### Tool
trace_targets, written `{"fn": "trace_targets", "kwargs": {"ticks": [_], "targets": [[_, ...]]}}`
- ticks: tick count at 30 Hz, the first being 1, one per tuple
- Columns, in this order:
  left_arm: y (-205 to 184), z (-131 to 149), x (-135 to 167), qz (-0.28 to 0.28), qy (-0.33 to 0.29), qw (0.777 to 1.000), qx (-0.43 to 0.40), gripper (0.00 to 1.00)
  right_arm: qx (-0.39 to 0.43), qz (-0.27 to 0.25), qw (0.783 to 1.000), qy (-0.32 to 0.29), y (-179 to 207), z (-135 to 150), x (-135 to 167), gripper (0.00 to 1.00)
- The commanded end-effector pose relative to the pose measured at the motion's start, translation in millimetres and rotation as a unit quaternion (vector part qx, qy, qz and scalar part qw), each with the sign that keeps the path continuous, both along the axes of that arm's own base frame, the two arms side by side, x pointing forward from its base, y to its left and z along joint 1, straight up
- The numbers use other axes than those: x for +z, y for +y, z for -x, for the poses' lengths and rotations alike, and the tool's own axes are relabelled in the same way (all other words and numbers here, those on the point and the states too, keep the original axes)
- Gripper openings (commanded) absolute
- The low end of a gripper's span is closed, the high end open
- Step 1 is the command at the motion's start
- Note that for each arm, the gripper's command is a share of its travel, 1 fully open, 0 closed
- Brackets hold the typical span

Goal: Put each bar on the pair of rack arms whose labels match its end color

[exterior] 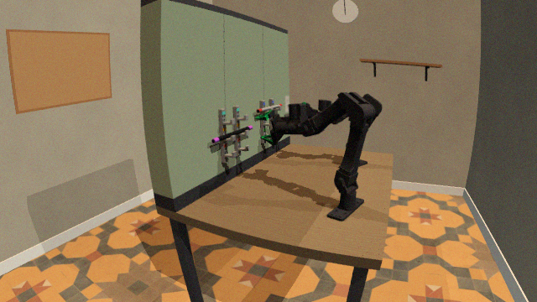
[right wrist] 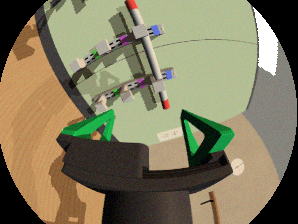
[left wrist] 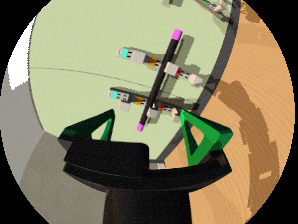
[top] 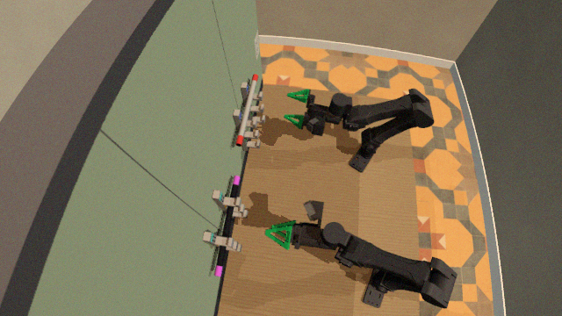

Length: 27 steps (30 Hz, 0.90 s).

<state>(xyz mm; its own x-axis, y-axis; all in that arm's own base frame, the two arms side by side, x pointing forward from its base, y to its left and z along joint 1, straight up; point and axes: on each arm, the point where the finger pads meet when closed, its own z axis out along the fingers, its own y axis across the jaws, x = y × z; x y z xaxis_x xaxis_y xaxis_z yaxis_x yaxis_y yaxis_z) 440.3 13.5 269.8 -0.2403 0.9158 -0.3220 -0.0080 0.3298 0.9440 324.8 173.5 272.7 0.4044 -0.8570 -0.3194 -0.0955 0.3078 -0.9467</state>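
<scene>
Holding both claws spread and empty, we face the racks with our left claw (top: pixel 279 228) (exterior: pixel 258 127) (left wrist: pixel 147 112) and right claw (top: pixel 285 105) (right wrist: pixel 147 113). The magenta-ended bar (top: pixel 226 228) (exterior: pixel 233 133) (left wrist: pixel 159 82) lies on the left rack's (top: pixel 216 196) (exterior: pixel 222 159) (left wrist: pixel 138 56) middle arms, the red-ended bar (top: pixel 248 109) (exterior: pixel 268 108) (right wrist: pixel 151 55) on the right rack's (top: pixel 237 115) (exterior: pixel 262 105) (right wrist: pixel 104 47) top arms.

My left arm (top: pixel 382 259) (exterior: pixel 354 138) rises from its base, bends at the elbow and extends forward. Its gripper, the left gripper (top: pixel 275 227) (exterior: pixel 258 127) (left wrist: pixel 147 112), is fully open, fingers one above the other. My right arm (top: pixel 382 110) (exterior: pixel 324 104) is likewise bent, with the right gripper (top: pixel 286 105) (right wrist: pixel 147 113) fully open and directed forward. Both grippers are unloaded.
</scene>
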Motion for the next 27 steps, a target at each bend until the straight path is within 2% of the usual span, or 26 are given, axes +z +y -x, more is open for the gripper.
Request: {"fn": "trace_targets", "kwargs": {"ticks": [1,27], "targets": [[-2,-2,2,-0.033,-0.011,0.999,0.004,1.00,0.003,0.023,1.000,-0.019,7,2,-1,1.00],[1,-16,-28,-0.167,0.007,0.986,0.020,1.00,0.040,0.154,0.986,-0.055,47,15,-31,1.00]]}}
